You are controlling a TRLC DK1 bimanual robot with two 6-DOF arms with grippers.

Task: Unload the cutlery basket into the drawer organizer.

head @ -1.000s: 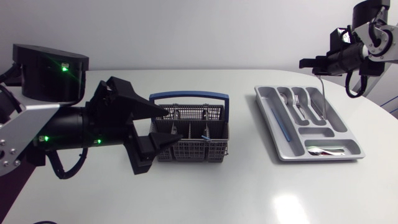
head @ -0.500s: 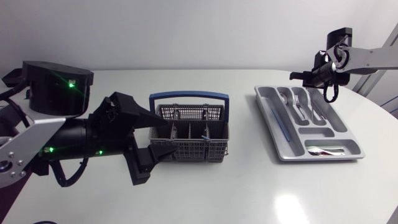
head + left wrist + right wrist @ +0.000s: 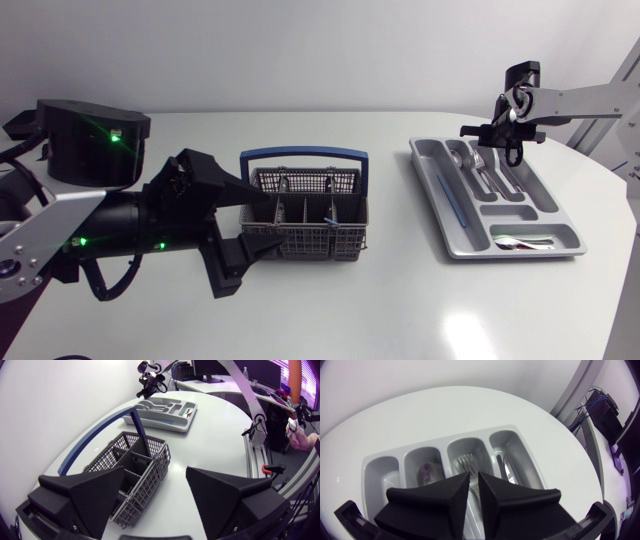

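The grey wire cutlery basket (image 3: pixel 305 215) with a blue handle stands left of the table's middle, and a small piece of cutlery (image 3: pixel 335 222) shows in a front compartment. My left gripper (image 3: pixel 262 210) is open, with its fingers spread at the basket's left end. In the left wrist view the basket (image 3: pixel 130 460) lies just ahead of that gripper (image 3: pixel 155 472). The grey drawer organizer (image 3: pixel 428 195) lies at the right. My right gripper (image 3: pixel 513 155) hangs low over its far end. In the right wrist view the gripper (image 3: pixel 473 480) is above the fork (image 3: pixel 465 462), between a spoon (image 3: pixel 427 475) and a knife (image 3: pixel 502 467).
A thin blue-handled item (image 3: pixel 450 200) lies in the organizer's long left slot and a small spoon (image 3: pixel 525 240) in its front cross compartment. Bare white tabletop (image 3: pixel 400 300) runs between the basket and the organizer and along the front.
My right gripper has come down and leftward from high above the organizer's far right corner, bringing the hanging piece of cutlery into the tray. My left arm has shifted slightly.
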